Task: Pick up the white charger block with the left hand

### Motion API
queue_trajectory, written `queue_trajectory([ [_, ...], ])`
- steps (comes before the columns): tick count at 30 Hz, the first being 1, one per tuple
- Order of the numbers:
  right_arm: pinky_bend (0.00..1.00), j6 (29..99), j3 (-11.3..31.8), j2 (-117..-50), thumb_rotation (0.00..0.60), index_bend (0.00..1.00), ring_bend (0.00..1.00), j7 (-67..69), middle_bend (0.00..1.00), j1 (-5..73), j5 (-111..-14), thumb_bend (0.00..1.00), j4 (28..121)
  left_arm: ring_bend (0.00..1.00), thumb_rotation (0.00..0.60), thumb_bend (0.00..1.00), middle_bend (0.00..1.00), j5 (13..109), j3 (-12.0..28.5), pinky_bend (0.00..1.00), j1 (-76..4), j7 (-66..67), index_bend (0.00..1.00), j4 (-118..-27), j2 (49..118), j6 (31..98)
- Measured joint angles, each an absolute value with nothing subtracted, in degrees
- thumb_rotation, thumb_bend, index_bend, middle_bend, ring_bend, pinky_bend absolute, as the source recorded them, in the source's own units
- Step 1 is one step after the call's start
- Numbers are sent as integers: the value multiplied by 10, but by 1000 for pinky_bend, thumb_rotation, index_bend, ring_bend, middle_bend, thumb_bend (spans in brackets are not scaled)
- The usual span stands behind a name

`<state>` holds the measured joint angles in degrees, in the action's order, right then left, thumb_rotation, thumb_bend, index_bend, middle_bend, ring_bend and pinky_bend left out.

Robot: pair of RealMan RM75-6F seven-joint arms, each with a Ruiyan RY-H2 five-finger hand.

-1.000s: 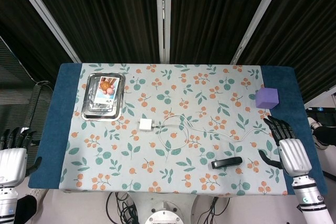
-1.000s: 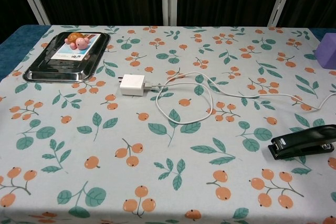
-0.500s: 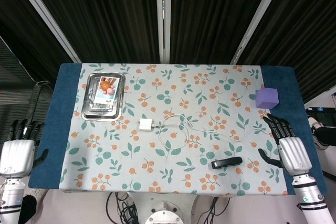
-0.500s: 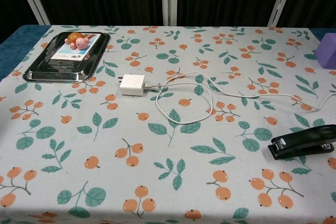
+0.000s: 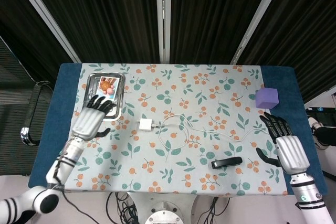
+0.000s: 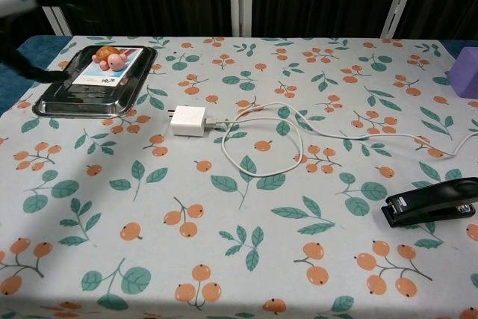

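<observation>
Charger block, white, lies flat mid-counter, its cable looping rightward, so a grasp from the left avoids the cord. Left hand, fingers spread and empty, hovers over the metal tray's near end, apart from the block. Right hand hovers spread, idle, beside the stapler.

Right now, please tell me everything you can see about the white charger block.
The white charger block is a small, squarish, smooth plastic-looking adapter lying flat on the floral tablecloth, near the table's middle, right of the metal tray. Its prongs point toward the tray; a white cable plugs into the opposite side and loops away. Nothing else touches it; the left hand hovers apart, fingers spread.
</observation>
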<state>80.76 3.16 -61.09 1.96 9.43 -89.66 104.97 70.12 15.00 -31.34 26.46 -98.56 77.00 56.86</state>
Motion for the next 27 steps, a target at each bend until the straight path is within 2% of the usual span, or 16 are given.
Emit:
queue_trajectory([
  [6, 0, 805, 32, -608, 600, 0, 0, 19, 0, 94, -890, 237, 1050, 46, 600, 132, 145, 632, 161, 0, -396, 288, 162, -901, 865, 511],
  [13, 0, 800, 33, -608, 600, 0, 0, 23, 0, 97, -887, 236, 1047, 49, 600, 155, 164, 544, 161, 0, -457, 334, 199, -838, 944, 488],
  [19, 0, 800, 32, -606, 600, 0, 0, 32, 0, 97, -885, 237, 1040, 105, 600, 166, 246, 468, 155, 37, -490, 380, 276, -796, 996, 505],
  [27, 0, 798, 31, -604, 600, 0, 0, 40, 0, 98, -888, 237, 1034, 155, 600, 206, 302, 448, 147, 84, -501, 377, 323, -775, 1023, 535],
])
